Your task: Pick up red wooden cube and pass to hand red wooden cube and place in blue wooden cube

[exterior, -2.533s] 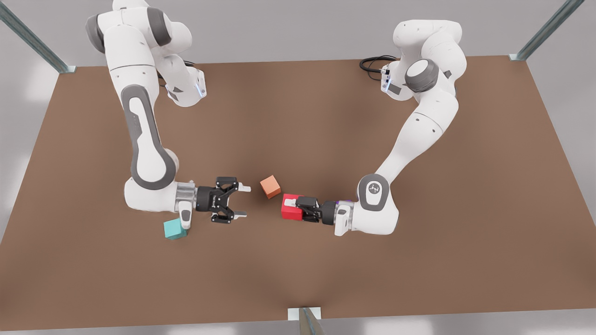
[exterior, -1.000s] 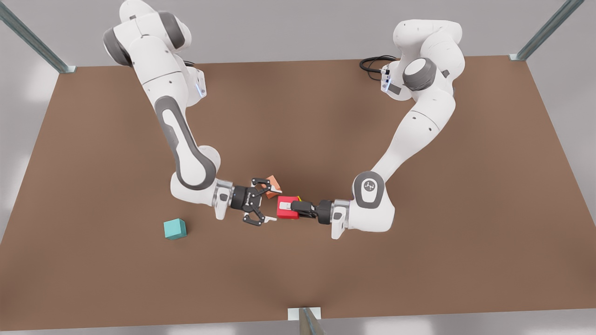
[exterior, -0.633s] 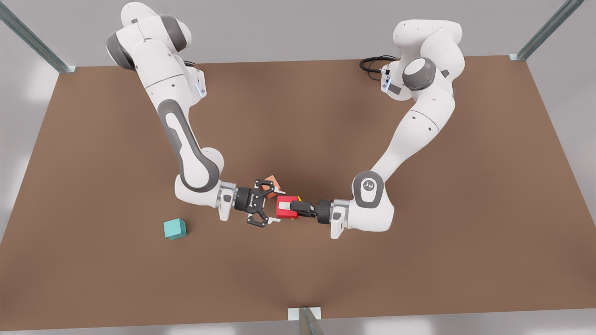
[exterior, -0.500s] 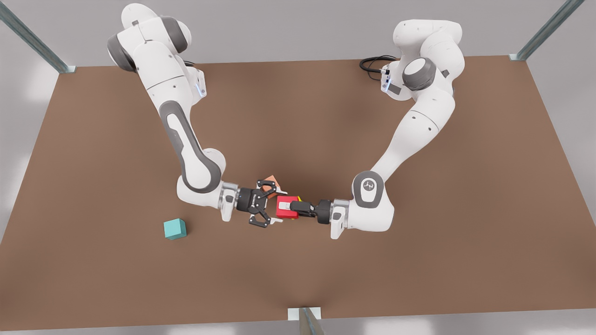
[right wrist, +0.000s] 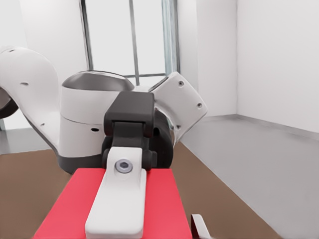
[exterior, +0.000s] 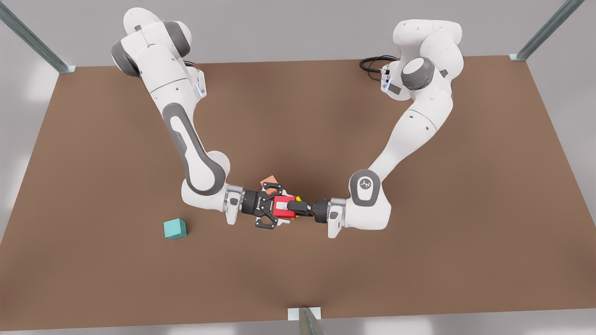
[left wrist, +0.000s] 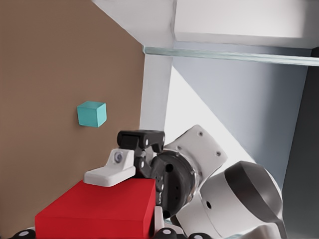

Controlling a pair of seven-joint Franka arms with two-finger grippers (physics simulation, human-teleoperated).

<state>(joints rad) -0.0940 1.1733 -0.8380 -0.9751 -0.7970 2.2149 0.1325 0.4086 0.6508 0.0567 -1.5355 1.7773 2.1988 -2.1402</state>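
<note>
One brown table (exterior: 419, 260). Two arms. Five cubes counted.

The red cube (exterior: 279, 210) is held off the table, clamped in the left gripper (exterior: 289, 208) on its right side in the front view. The right gripper (exterior: 284, 208) is spread wide, straddling its opposite side. An orange cube (exterior: 269, 180) sits just behind it. The blue cube (exterior: 174, 229) lies well apart, to its left in the front view.

We note a brown table (exterior: 298, 288) with metal corner posts (exterior: 32, 39), grey floor, white walls, and tall windows (right wrist: 132, 37).

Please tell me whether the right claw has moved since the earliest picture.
Yes. The right claw has travelled toward the front view's right, away from the blue wooden cube, and now straddles the red wooden cube.
</note>
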